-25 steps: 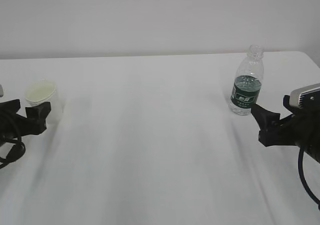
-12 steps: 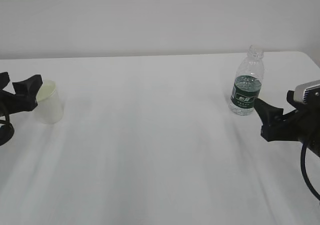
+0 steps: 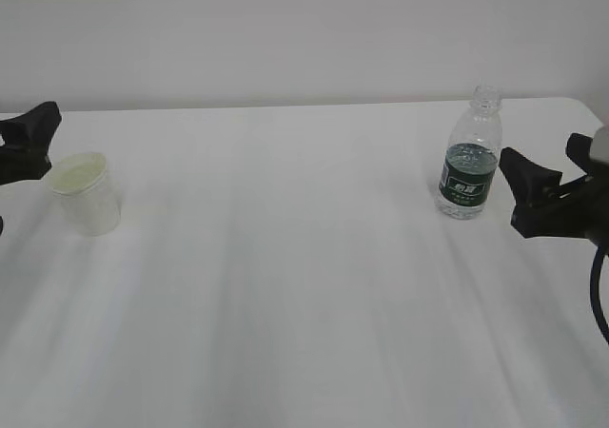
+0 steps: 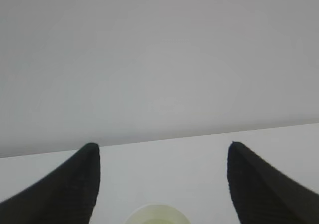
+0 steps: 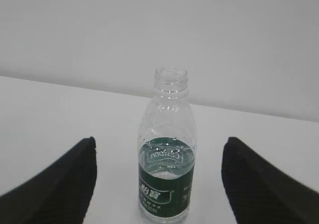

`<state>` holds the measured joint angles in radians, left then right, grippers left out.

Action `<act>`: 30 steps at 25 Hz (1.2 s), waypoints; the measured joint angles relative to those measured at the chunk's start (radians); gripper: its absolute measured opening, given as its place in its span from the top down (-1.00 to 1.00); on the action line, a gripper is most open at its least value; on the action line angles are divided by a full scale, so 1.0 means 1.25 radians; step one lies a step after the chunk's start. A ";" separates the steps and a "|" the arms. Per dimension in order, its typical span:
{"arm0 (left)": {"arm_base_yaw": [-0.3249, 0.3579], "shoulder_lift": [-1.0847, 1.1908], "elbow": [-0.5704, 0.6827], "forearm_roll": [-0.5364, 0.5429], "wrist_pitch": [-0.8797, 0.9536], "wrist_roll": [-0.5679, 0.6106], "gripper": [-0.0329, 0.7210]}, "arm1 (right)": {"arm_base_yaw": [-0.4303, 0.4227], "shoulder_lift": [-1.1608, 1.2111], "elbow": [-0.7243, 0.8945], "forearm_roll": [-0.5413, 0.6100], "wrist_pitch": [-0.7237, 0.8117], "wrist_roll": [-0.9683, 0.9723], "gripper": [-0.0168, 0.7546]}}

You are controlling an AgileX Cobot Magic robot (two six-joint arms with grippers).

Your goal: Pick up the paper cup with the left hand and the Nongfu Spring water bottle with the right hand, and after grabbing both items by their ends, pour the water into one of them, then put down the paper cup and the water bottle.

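Note:
The white paper cup (image 3: 86,196) stands upright at the table's left, its pale inside showing; only its rim (image 4: 157,215) shows at the bottom of the left wrist view. My left gripper (image 3: 38,133) (image 4: 162,145) hovers open just left of and above the cup, not touching it. The capless C'estbon water bottle (image 3: 469,162) (image 5: 167,184) stands upright on the right, with water (image 5: 165,171) up to the top of its green label. My right gripper (image 3: 539,148) (image 5: 160,140) is open and empty just right of the bottle, facing it and apart from it.
The white table (image 3: 285,276) runs between cup and bottle, with a plain pale wall (image 3: 285,38) behind its far edge. The table's right corner (image 3: 585,105) lies just beyond the bottle.
The left gripper has risen and drawn back from the cup toward the left edge. The right gripper has lifted and shifted right, away from the bottle. Cup and bottle have stayed put.

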<state>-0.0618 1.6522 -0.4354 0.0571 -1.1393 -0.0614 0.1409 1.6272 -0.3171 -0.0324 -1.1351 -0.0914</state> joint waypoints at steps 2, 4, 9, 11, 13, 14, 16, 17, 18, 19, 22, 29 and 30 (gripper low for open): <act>0.000 -0.019 0.002 -0.001 0.007 0.000 -0.62 | 0.000 -0.016 0.000 0.000 0.012 0.000 -0.58; 0.000 -0.040 0.002 -0.001 0.025 0.000 -0.62 | 0.000 -0.033 0.000 0.000 0.033 0.000 -0.58; 0.000 -0.110 0.004 -0.001 0.080 -0.001 -0.62 | 0.000 -0.077 0.002 0.001 0.084 0.000 -0.58; 0.000 -0.138 0.004 -0.001 0.110 -0.001 -0.62 | 0.000 -0.098 0.002 0.001 0.103 0.000 -0.58; 0.000 -0.169 0.004 -0.001 0.139 -0.001 -0.62 | 0.000 -0.121 0.002 0.001 0.127 0.000 -0.58; 0.000 -0.185 0.004 -0.001 0.155 -0.001 -0.62 | 0.000 -0.133 0.002 0.001 0.140 0.000 -0.58; 0.000 -0.214 0.006 -0.001 0.177 -0.001 -0.62 | 0.000 -0.158 0.002 0.001 0.162 0.000 -0.58; 0.000 -0.229 0.006 -0.001 0.190 -0.001 -0.62 | 0.000 -0.173 0.002 0.001 0.175 0.000 -0.58; 0.000 -0.245 0.006 -0.001 0.201 -0.001 -0.62 | 0.000 -0.189 0.003 0.001 0.188 0.000 -0.58; 0.000 -0.257 0.006 -0.001 0.215 -0.001 -0.62 | 0.000 -0.204 0.003 0.001 0.204 0.000 -0.58; 0.000 -0.298 0.006 -0.001 0.254 -0.001 -0.62 | 0.000 -0.249 0.005 0.002 0.247 -0.001 -0.58; 0.000 -0.403 0.006 -0.001 0.343 -0.003 -0.62 | 0.000 -0.348 0.005 0.004 0.334 -0.003 -0.58; 0.000 -0.416 0.007 -0.001 0.358 -0.003 -0.62 | 0.000 -0.361 0.005 0.004 0.344 -0.003 -0.58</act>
<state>-0.0618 1.1328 -0.4261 0.0553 -0.6922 -0.0648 0.1409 1.1763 -0.3110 -0.0277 -0.7055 -0.0950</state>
